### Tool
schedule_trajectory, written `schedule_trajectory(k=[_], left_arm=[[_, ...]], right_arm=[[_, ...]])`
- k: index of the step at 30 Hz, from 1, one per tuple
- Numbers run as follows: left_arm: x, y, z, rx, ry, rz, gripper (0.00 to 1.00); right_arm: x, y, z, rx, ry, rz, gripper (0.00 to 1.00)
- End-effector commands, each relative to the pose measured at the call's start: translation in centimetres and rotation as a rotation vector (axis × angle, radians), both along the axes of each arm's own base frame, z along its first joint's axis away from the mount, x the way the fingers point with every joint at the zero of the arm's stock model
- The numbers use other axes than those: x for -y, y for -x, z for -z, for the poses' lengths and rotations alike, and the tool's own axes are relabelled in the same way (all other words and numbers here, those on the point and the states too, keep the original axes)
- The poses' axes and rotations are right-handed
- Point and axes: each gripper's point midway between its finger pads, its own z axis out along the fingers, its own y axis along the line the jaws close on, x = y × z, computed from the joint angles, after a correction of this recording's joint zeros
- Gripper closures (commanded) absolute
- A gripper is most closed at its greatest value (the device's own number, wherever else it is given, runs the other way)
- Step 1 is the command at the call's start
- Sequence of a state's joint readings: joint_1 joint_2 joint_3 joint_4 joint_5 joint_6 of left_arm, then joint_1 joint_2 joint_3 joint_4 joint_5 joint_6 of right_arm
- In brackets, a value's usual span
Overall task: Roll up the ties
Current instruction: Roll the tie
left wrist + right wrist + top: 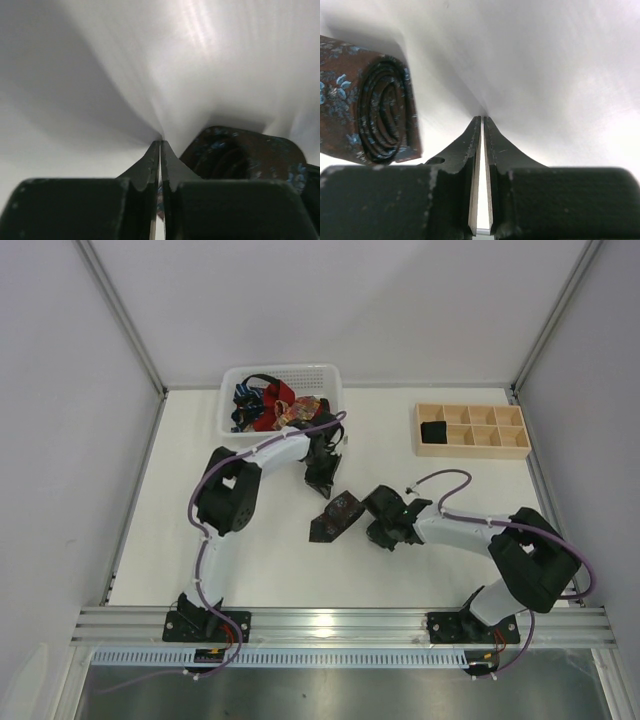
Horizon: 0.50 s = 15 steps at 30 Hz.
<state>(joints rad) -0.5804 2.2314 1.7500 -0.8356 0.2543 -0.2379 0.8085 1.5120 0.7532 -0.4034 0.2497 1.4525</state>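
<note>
Top view: left gripper point(322, 483) hangs over the table point(250, 560) just in front of the basket point(330, 375); right gripper point(380, 518) is low near the table's middle; the two are near each other but apart.

Tie point(337, 515): dark, brown with small blue flowers, lying on the table between the grippers; it is just beside the right gripper, on that gripper's left. One end is wound into a roll; from the roll a flat length leads toward the near left.

Right wrist view: right gripper point(481, 122) pressed almost together, only a hairline slit between the fingers point(465, 150), nothing in it; I see it pinching nothing. The tie point(380, 110) lies to the left of the fingers with its spiral end facing the camera, the turns tight and even; I cannot tell whether it touches the finger.

Left wrist view: left gripper point(160, 147) pressed together, holding nothing, over bare table. A dark shape point(240, 155) with bluish specks sits right of the fingers; too blurred, so I cannot tell what it is.

Other ties point(275, 405), red, blue and patterned, are heaped loose in the basket at the far edge.

Tray point(470, 452) at far right; a dark bundle point(433, 432) fills its near-left compartment.
</note>
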Motion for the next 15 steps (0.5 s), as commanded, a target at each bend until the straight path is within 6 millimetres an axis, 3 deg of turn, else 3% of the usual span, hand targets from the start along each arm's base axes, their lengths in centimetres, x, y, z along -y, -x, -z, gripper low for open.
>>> schedule_trajectory(k=[1, 5, 7, 8, 9, 10, 11, 12, 13, 14, 15], left_arm=[[-3.1, -2.1, -4.5, 0.154, -0.108, -0.106, 0.92], [-5.0, -1.9, -8.0, 0.184, -0.126, -0.181, 0.81], [-4.9, -1.3, -10.1, 0.204, -0.077, -0.198, 0.78], [-4.5, -0.9, -10.6, 0.201, -0.048, -0.197, 0.78], [-3.9, -0.8, -12.5, 0.233, 0.015, -0.199, 0.78], [-3.3, 0.0, -12.4, 0.208, 0.063, -0.189, 0.78], [-1.9, 1.0, -13.4, 0.175, 0.158, -0.163, 0.77], [-0.9, 1.5, -14.2, 0.174, 0.238, -0.166, 0.77], [0.1, 2.4, -14.9, 0.139, 0.314, -0.143, 0.78], [1.1, 2.4, -15.5, 0.133, 0.377, -0.155, 0.78], [1.5, 3.0, -14.8, 0.096, 0.403, -0.153, 0.79]], right_arm=[[1.7, -1.4, -1.9, 0.039, 0.084, -0.097, 0.89], [3.0, -2.6, -4.0, 0.082, 0.164, -0.308, 0.86], [3.6, -3.3, -5.4, 0.111, 0.178, -0.358, 0.74], [4.5, -4.3, -6.0, 0.135, 0.192, -0.401, 0.66], [4.5, -4.9, -6.5, 0.158, 0.17, -0.441, 0.63], [3.4, -5.0, -7.2, 0.176, 0.083, -0.501, 0.6], [4.4, -6.2, -7.6, 0.186, 0.047, -0.489, 0.52], [3.2, -6.4, -8.2, 0.213, -0.041, -0.589, 0.46], [4.1, -7.5, -8.5, 0.231, -0.079, -0.587, 0.33], [4.0, -7.9, -9.0, 0.253, -0.117, -0.619, 0.27], [2.8, -8.2, -10.2, 0.309, -0.209, -0.703, 0.22]])
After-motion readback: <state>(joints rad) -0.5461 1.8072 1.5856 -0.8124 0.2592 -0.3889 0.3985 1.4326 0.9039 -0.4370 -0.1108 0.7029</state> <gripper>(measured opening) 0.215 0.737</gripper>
